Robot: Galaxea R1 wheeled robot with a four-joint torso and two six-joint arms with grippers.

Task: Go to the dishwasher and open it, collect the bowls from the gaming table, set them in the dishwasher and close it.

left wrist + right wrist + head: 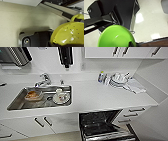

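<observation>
While the head camera looks down on a white worktop (100, 98), the dishwasher (100, 125) stands open below its front edge, right of centre: a dark cavity with a rack visible inside and the door lowered toward the floor. White drawers with bar handles (136, 110) sit just beside it on the right; white cabinet doors (37, 123) lie to its left.

A steel sink (15, 103) is let into the worktop at left, holding a plate with brownish food (32, 95) and a white plate with a cup (60, 97). A tap (44, 79) rises behind the sink. White dishes (118, 79) are stacked by a towel (136, 86) in the far right corner, with a small bottle (101, 77) beside them.

On the left wrist view, a yellow bowl (68, 33), speckled with dark dots and carrying a loop handle at its rim, sits close against the camera above pale floor (18, 22). The left fingers clamp it.

On the right wrist view, a bright green bowl (115, 37) lies close under the camera, rim tilted, with the robot's dark base behind it and glossy pale floor (149, 25) alongside. The right fingers' state cannot be told.

Open worktop lies between the sink and the stacked dishes. Pale floor runs in front of the cabinet doors, left of the lowered door.
</observation>
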